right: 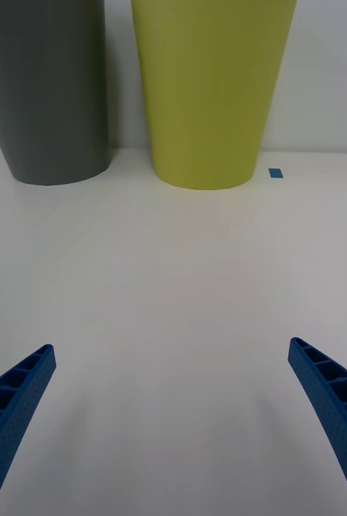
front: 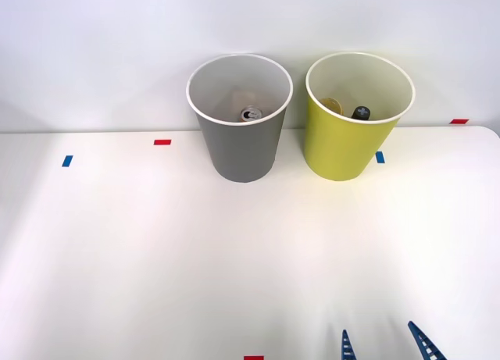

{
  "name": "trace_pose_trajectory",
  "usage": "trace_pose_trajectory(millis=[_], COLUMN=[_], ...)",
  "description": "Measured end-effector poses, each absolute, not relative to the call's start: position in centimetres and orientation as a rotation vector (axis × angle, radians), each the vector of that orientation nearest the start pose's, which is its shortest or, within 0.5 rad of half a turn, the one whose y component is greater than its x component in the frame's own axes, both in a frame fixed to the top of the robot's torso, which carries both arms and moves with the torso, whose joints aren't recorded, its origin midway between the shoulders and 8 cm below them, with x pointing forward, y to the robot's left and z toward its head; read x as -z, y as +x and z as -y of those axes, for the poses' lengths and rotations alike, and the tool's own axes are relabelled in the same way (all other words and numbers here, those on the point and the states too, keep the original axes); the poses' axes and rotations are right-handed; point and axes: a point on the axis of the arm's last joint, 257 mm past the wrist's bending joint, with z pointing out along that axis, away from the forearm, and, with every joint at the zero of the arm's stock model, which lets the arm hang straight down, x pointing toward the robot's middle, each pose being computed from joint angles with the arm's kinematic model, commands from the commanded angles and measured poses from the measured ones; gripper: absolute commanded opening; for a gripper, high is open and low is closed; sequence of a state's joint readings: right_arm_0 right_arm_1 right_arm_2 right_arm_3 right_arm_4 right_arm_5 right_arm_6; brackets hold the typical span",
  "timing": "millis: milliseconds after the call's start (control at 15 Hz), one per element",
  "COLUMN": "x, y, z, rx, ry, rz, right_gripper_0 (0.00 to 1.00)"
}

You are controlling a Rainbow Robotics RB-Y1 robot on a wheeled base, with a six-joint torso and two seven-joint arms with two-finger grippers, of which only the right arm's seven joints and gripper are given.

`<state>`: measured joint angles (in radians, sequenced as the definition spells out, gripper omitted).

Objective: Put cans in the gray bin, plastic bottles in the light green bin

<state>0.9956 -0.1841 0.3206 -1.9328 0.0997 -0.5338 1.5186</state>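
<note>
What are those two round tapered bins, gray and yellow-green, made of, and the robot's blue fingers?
The round tapered gray bin and the yellow-green bin look like smooth matte plastic: evenly coloured walls, thin white rims. The right gripper is open; its blue ribbed fingers look like moulded plastic or rubber, with an open lattice.

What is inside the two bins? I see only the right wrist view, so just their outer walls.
Observer: In the gray bin lies one can, silver top up.
Operator: And in the green bin?
Observer: The green bin holds a bottle with a dark cap, and something yellow beside it.
Operator: Is my gripper far from them?
Observer: The right gripper is open, at the table's near edge, apart from both bins.
</note>
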Motion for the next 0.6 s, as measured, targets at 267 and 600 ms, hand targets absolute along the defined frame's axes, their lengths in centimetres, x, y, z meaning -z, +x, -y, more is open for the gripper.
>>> trace_pose_trajectory(millis=[267,600], x=[29.41,29.41], y=[23.54,23.54], z=[19.44,19.44], rx=[-0.054,-0.054], ry=[-0.094,-0.094], rz=[-1.65,-1.65], right_gripper_0=[1.0,1.0])
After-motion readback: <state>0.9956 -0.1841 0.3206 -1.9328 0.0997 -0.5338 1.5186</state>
